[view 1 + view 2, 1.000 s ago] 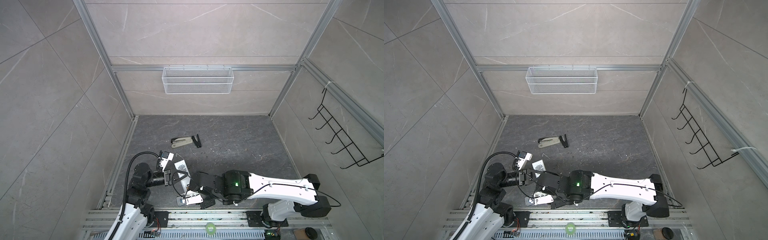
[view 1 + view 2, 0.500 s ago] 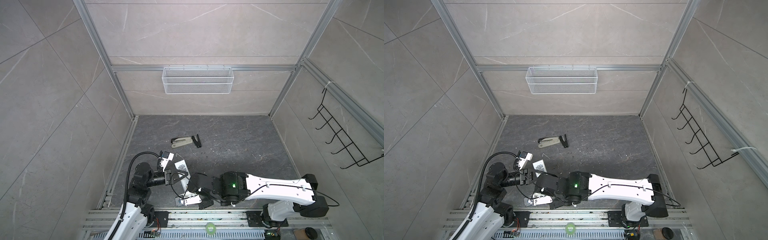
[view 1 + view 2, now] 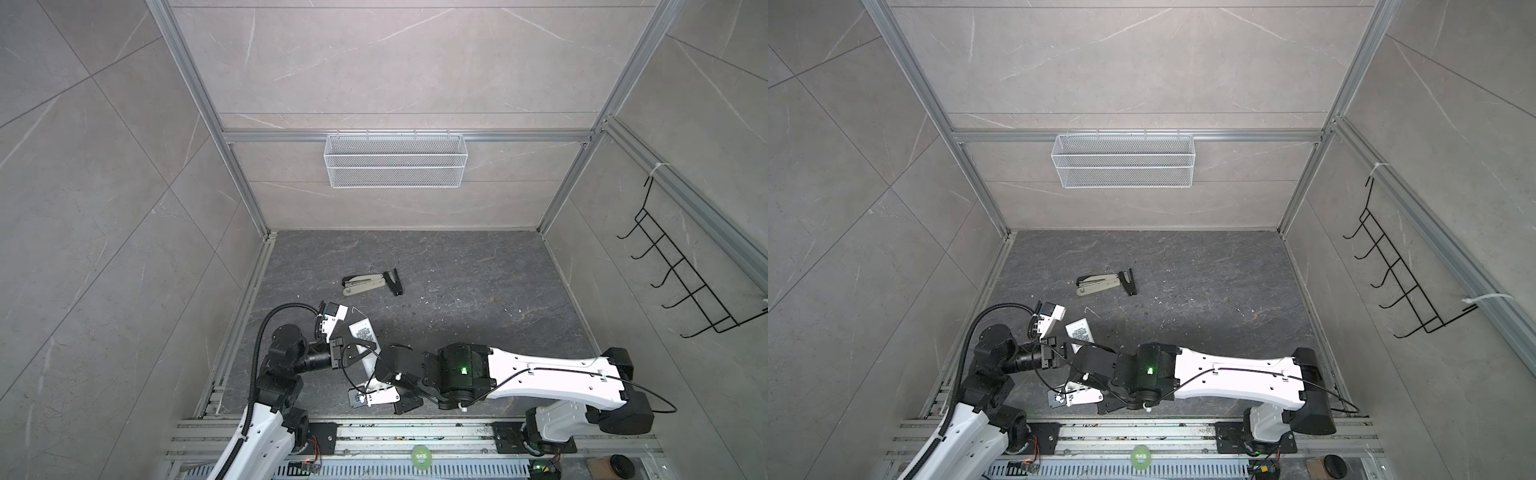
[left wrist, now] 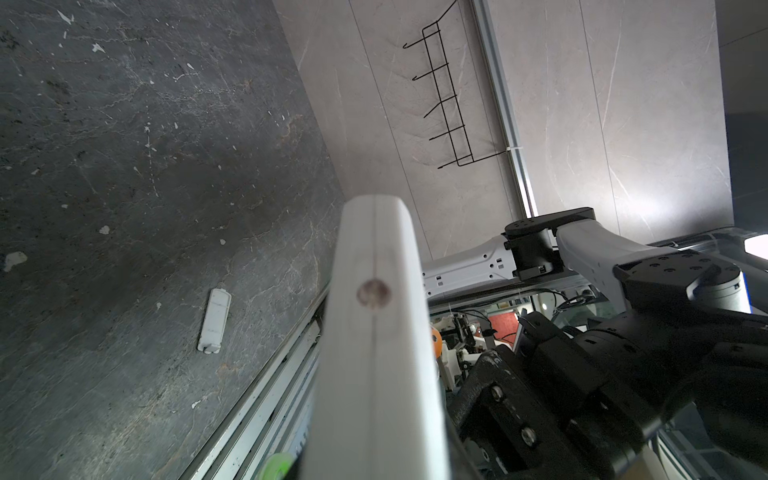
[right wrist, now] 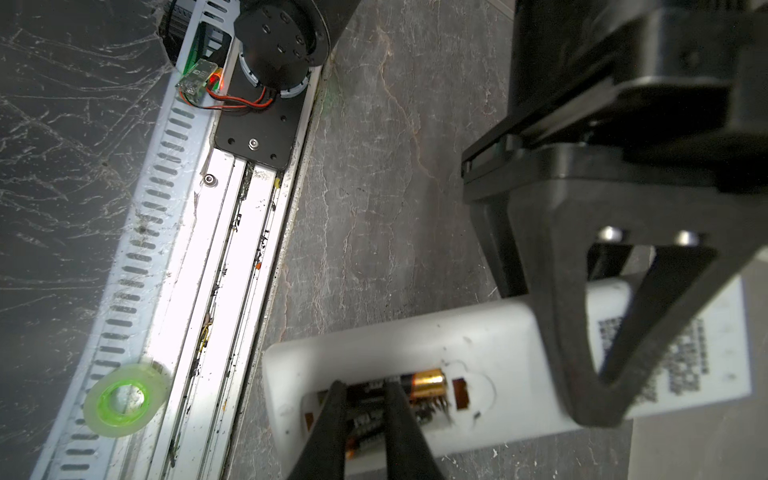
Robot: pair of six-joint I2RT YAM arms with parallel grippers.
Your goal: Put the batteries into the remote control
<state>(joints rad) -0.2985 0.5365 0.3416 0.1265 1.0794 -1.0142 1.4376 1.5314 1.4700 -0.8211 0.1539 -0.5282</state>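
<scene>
Near the front edge of the dark table (image 3: 457,291), the remote control (image 5: 415,332) is held with its plain white back facing up and its battery hole open. The left gripper (image 3: 362,349) has its fingers clamped on the remote, between the battery hole and the printed label, and keeps it from sliding. The right wrist view shows two batteries inside the hole. The first battery (image 5: 424,380) lies flat, with its gold end showing. The second battery (image 5: 368,420) sits just beside it and looks a bit crooked, but the fingers hide most of it. The right gripper (image 5: 363,388) reaches into the hole with its two thin fingers close together and only a small gap between them, right over the batteries. It cannot be told whether they pinch a battery or only press on it. Most of the job looks done, since both batteries are in or almost in. What is likely left is to push the second battery flat and let go. A small white lid (image 4: 214,320), most likely the battery cover, lies alone on the table, well apart from the remote, so the hole is not closed yet. A stapler (image 3: 363,284) lies farther back with nothing touching it.
</scene>
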